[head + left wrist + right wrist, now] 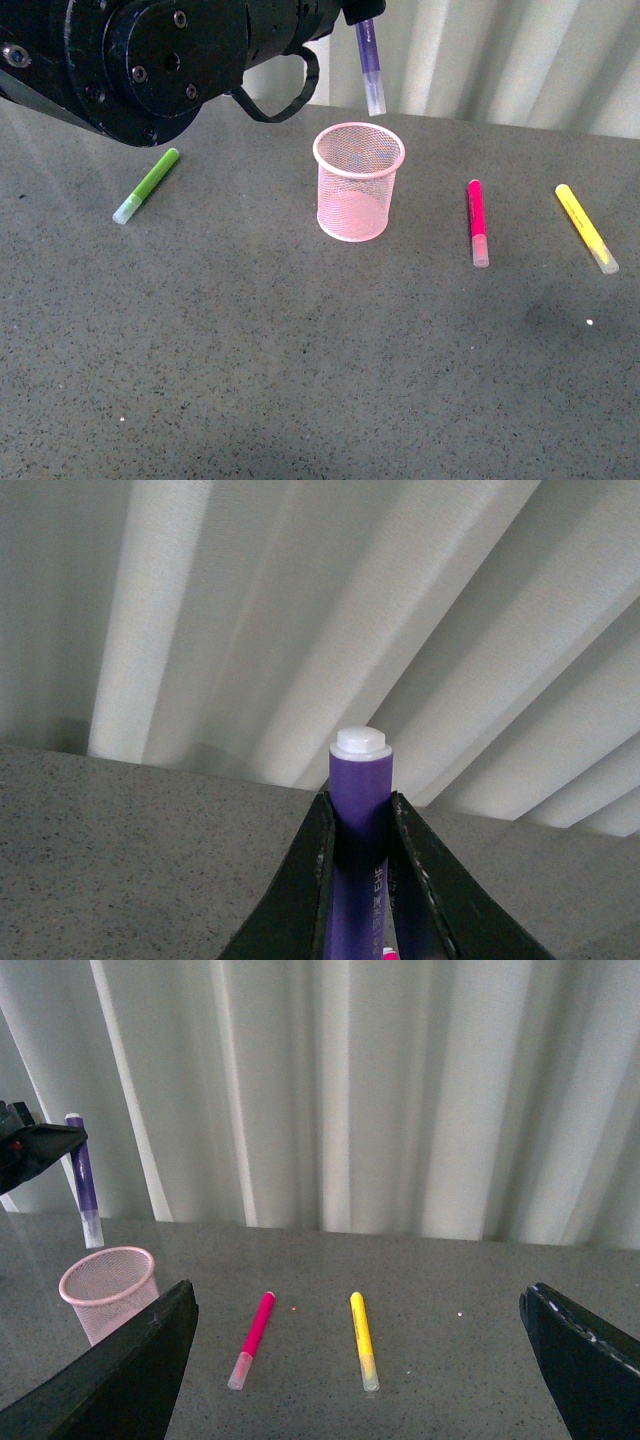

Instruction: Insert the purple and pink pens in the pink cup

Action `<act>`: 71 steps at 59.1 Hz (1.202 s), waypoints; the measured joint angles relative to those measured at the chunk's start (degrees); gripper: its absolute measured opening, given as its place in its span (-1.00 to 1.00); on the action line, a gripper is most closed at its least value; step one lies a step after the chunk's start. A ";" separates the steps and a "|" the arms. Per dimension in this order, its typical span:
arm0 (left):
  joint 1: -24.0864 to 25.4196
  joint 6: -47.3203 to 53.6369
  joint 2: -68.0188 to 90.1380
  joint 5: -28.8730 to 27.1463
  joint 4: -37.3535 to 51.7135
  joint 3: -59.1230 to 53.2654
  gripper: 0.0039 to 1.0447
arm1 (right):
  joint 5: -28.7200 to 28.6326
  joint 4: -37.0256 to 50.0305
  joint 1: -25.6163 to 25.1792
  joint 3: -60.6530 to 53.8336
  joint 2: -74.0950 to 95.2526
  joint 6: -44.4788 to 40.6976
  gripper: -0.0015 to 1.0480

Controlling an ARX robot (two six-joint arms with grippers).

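Looming from upper left, the left pincer (361, 805) clenches the purple pen (371, 65), cap down and near-vertical, just above the rim of the pink cup (358, 185); the pink pen (477, 222) lies at right on the tabletop (300, 380); the right pincer (358, 1295) gapes empty.

Mid-frame in the front view, I read the pink cup (358, 195) as fine wire mesh with a solid rolled rim, matt-coated. Above it, the purple pen (368, 55) is smooth plastic with a clear translucent cap; the pink pen (476, 220) to the right looks the same. The table (300, 380) is speckled grey, stone-like, with a faint sheen. The left gripper (360, 802) has fingers (300, 900) of dull black plastic.
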 joint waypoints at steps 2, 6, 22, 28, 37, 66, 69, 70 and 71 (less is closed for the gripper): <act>0.13 0.13 0.50 0.00 0.52 0.11 -0.80 | 0.00 0.00 0.00 0.00 0.00 0.00 0.87; 0.22 0.81 1.22 0.02 1.64 0.22 -0.80 | 0.00 0.00 0.00 0.00 0.00 0.00 0.87; -0.52 1.07 5.03 -0.61 3.69 0.76 -0.80 | 0.00 0.00 0.00 0.00 0.00 0.00 0.87; -1.27 1.18 6.23 -0.66 4.61 0.74 -0.80 | 0.00 0.00 0.00 0.00 0.00 0.00 0.87; -1.55 1.46 7.45 -0.72 5.42 0.74 -0.80 | 0.00 0.00 0.00 0.00 0.00 0.00 0.87; -1.31 3.74 10.10 -1.09 6.84 0.74 -0.58 | 0.00 0.00 0.00 0.00 0.00 0.00 0.87; -1.29 4.02 10.10 -1.07 6.88 0.74 -0.41 | 0.00 0.00 0.00 0.00 0.00 0.00 0.87; -1.27 4.07 10.10 -1.07 6.95 0.74 -0.37 | 0.00 0.00 0.00 0.00 0.00 0.00 0.87; -1.27 4.13 10.10 -1.07 6.99 0.74 -0.31 | 0.00 0.00 0.00 0.00 0.00 0.00 0.87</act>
